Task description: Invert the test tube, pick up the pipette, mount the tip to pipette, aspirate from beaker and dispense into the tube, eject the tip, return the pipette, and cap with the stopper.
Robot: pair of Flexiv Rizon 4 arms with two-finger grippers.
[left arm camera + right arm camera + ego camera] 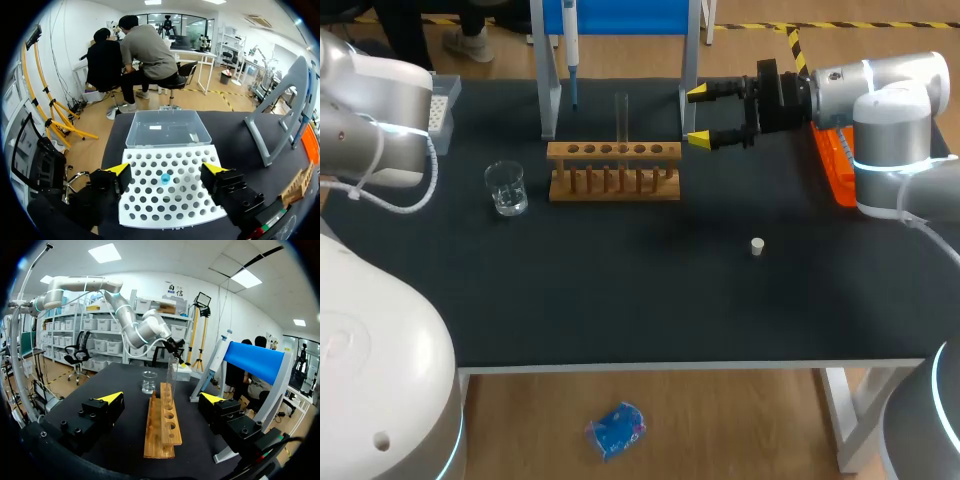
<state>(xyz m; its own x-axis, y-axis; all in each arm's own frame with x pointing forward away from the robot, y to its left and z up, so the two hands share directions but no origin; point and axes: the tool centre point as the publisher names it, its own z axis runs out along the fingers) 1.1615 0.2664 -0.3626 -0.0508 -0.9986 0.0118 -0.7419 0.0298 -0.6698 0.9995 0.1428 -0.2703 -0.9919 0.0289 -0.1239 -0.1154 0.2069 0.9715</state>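
Head view: on the black table (650,300) a light wooden test tube rack (614,170) stands toward the far side. The clear glass test tube (621,115) stands upright in one of its middle holes. The small clear glass beaker (506,188) is to the left of the rack, apart from it. The little white stopper (757,246) lies alone on the table, nearer to us and to the right of the rack. The white pipette (570,50) hangs in the grey and blue stand (548,90) behind the rack.

Our right gripper (698,116) comes in from the right and hovers near the right end of the rack. Its jaws are spread wide with nothing between them (in the right wrist view the rack and the tube are ahead of it, untouched). An orange tray (835,165) lies under our right arm.

In the left wrist view our left gripper (167,169) hangs over the white perforated tip box (170,205), its jaws also spread and holding nothing. One small blue tip (165,178) sits in a hole of the box, below the gap between the fingers. A clear plastic container (167,127) lies directly ahead of the box.
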